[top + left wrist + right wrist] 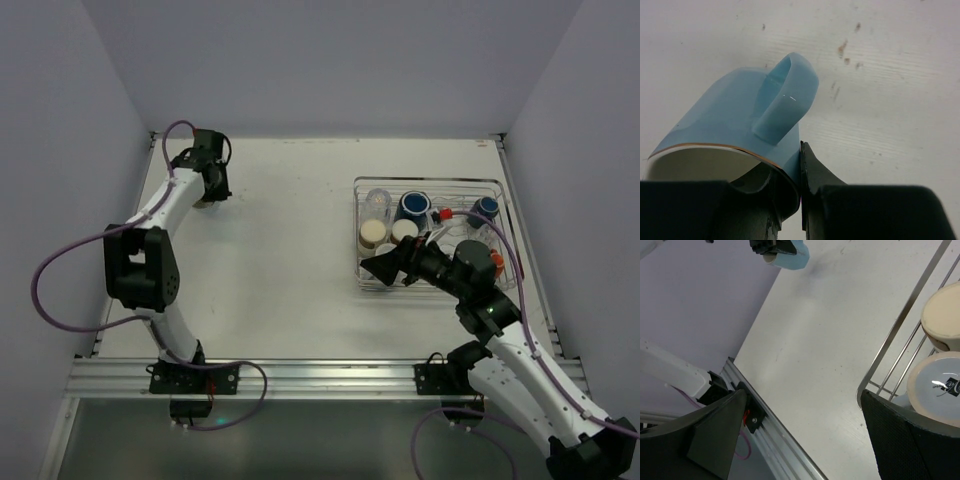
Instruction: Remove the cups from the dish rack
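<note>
My left gripper [801, 172] is shut on the wall of a light blue mug [735, 117]: one finger is inside the rim, the other outside beside the handle. It holds the mug low over the table at the far left [208, 188]. The dish rack [430, 181] stands at the right with several cups in it: a clear glass [378, 203], two navy mugs [414, 208], two cream cups [373, 234] and an orange one [480, 256]. My right gripper [393, 265] is open and empty at the rack's near left corner [805, 440], beside a cream cup [942, 317].
The rack's wire rim [905, 315] runs just by my right fingertip [910, 440]. An aluminium rail [300, 378] edges the table's near side. Grey walls close in the left, back and right. The mug in the left gripper shows in the right wrist view [787, 255].
</note>
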Robot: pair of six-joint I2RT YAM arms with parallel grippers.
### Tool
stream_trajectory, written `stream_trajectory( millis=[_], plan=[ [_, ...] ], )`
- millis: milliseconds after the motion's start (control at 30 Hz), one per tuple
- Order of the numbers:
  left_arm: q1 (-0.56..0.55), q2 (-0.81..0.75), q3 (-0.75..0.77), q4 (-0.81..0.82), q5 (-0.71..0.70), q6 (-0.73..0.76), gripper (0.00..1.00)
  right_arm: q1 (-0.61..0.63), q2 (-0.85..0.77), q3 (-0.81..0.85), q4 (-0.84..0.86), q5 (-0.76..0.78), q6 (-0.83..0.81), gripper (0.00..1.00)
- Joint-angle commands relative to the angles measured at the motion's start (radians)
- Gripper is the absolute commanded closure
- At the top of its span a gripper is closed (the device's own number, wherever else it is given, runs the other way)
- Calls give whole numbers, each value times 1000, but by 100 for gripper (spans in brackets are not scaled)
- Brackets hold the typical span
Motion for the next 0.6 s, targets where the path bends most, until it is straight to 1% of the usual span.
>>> stream_trajectory(
  millis=[0, 100, 233, 467, 500, 533, 567],
  plan=[
    [43, 74, 150, -88, -66, 56, 100, 5, -17, 3, -75, -2, -80, 1],
    [68, 128, 164, -102, -96, 67, 100, 8, -21, 3, -104, 7, -103, 1],
    [117, 163, 167, -120, -23, 65, 100, 8, -13, 9, -107, 17, -117, 1],
    [140, 182, 169, -145, 57, 59, 100, 8, 24, 32, -91, 7, -118, 1],
    [140, 180, 155, -140, 68, 58, 97, 10, 25, 32, -89, 8, -117, 1],
    [166, 177, 151, -137, 86, 56, 94, 11, 27, 32, -89, 10, -117, 1],
    [177, 177, 147, -134, 94, 55, 86, 13, 27, 35, -92, 14, -117, 1]
  ],
)
